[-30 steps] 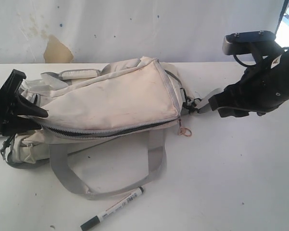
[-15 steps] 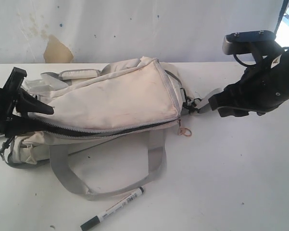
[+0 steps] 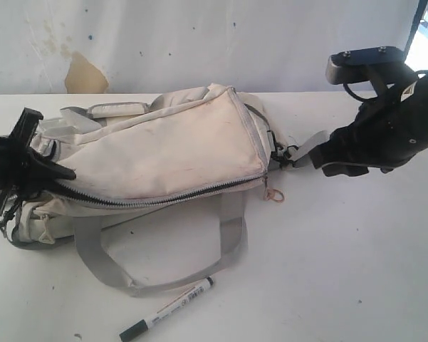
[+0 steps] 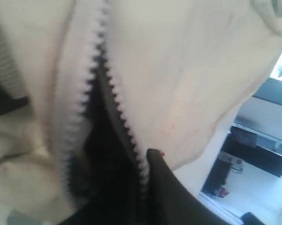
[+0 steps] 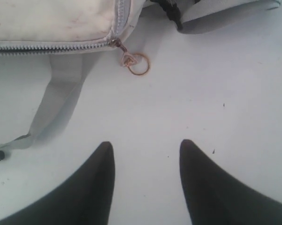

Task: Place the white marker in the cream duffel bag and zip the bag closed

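Note:
The cream duffel bag (image 3: 171,146) lies across the table's middle, its long zipper (image 3: 164,196) partly open along the front. My left gripper (image 3: 60,174) is at the bag's left end, shut on the upper zipper edge. In the left wrist view one black finger (image 4: 155,161) lies outside the cream flap, and the other is hidden in the dark lining (image 4: 103,154). The white marker (image 3: 167,311) lies on the table in front of the bag, untouched. My right gripper (image 3: 327,164) hovers open beyond the bag's right end, its fingers (image 5: 101,168) over bare table near the zipper's gold pull ring (image 5: 138,64).
A grey webbing handle (image 3: 100,260) loops over the table between the bag and the marker. A grey strap with a black buckle (image 3: 288,153) runs off the bag's right end toward my right gripper. A white wall (image 3: 214,43) stands behind the table.
My left gripper has dipped slightly with the flap edge, and the dark gap along the zipper has narrowed. The right arm has shifted slightly left. The marker has not moved.

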Robot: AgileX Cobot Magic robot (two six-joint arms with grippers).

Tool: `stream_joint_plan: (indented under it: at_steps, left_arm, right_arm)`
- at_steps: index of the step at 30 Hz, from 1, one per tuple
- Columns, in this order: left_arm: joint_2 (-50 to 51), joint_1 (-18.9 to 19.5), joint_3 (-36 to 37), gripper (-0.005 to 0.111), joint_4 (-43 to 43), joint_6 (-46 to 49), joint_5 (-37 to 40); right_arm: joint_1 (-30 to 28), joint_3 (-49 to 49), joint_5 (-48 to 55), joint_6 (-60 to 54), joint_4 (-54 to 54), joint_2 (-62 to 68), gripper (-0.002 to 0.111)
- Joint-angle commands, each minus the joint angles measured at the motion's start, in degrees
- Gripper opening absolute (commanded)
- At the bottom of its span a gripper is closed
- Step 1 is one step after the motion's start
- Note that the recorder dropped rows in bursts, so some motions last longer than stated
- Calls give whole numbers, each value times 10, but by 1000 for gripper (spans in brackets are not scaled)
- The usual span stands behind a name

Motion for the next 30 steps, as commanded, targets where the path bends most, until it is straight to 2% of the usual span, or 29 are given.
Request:
stream_joint_plan:
  at_steps: [1,4,13,20,30]
  left_arm:
    - [0,-3,-1,0,-158,74,64]
    - [0,-3,-1,0,-236,99,83]
    - [0,-3,-41,0,-236,92,102]
    - [0,-3,-98,0,-236,91,111]
    - [0,-3,-143,0,-236,90,108]
  right_arm:
    - [-1,3,18,-92,58,-6,41]
    - [-1,3,35,-190,127,-6,41]
    - [0,3,153,-445,345,25,41]
    - [46,3,181,-516,371,74,41]
    - [165,3,112,-523,370,153,50]
